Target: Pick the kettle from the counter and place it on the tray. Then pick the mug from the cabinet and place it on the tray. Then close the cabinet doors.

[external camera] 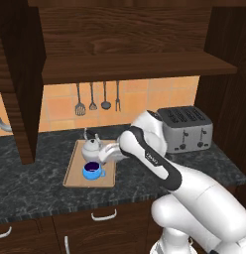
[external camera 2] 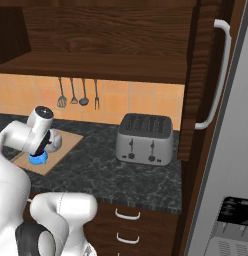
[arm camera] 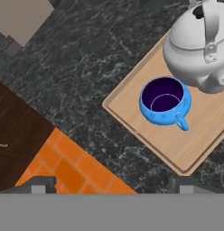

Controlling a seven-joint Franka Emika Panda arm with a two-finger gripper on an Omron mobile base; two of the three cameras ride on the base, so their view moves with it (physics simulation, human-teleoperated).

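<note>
Showing the mug (arm camera: 165, 101) beside the kettle (arm camera: 199, 49), hand view and left base view.

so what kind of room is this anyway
A rendered home kitchen, by the look of it: a silver toaster stands on a dark stone counter, utensils hang on an orange tiled wall, and a kettle and mug sit on a wooden tray.

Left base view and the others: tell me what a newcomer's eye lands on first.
The bright blue mug stands upright on the light-wood tray, just in front of the silvery kettle that shares the tray. The white arm bends low over them, its gripper open above the counter. Above, the dark cabinet stands open, and a silver toaster sits to the right.
</note>
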